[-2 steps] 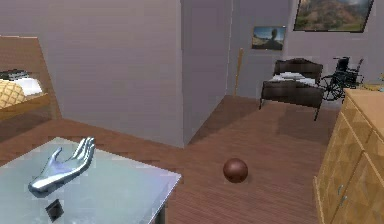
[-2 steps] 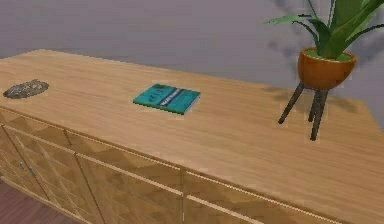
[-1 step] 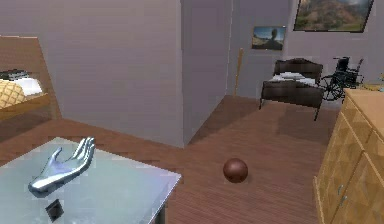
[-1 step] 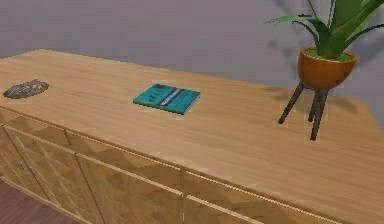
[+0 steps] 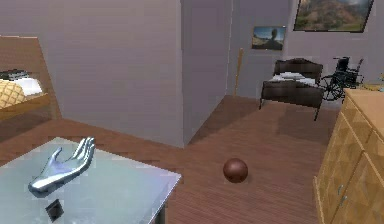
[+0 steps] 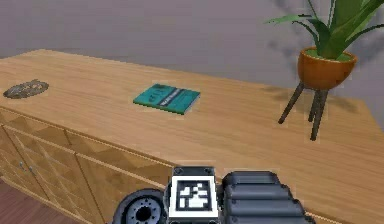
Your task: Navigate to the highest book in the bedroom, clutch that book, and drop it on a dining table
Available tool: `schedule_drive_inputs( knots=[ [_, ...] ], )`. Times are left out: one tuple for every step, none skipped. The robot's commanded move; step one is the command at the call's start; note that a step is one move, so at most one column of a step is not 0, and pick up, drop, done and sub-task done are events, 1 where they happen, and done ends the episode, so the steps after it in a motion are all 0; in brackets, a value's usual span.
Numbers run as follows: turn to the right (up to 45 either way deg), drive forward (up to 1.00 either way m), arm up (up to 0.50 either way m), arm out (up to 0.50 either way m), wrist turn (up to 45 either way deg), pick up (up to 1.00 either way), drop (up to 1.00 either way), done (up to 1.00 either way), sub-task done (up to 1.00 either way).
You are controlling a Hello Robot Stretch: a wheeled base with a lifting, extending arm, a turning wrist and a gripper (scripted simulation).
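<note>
A teal book lay flat on a long wooden sideboard beside my robot.
Along the top, left to right, I saw a round dish, the book near the middle, and a potted plant at the far right. The gripper sat at the near edge; I could not tell whether it held anything. Ahead, a silver hand sculpture stood on a grey table, with a brown ball to its right.
</note>
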Motion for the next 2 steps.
schedule_drive_inputs(
  knots=[
    [0.0, 0.00, 0.00, 0.40, 0.0, 0.00, 0.00, 0.00, 0.00],
    [0.0, 0.00, 0.00, 0.00, 45.0, 0.00, 0.00, 0.00, 0.00]
  ],
)
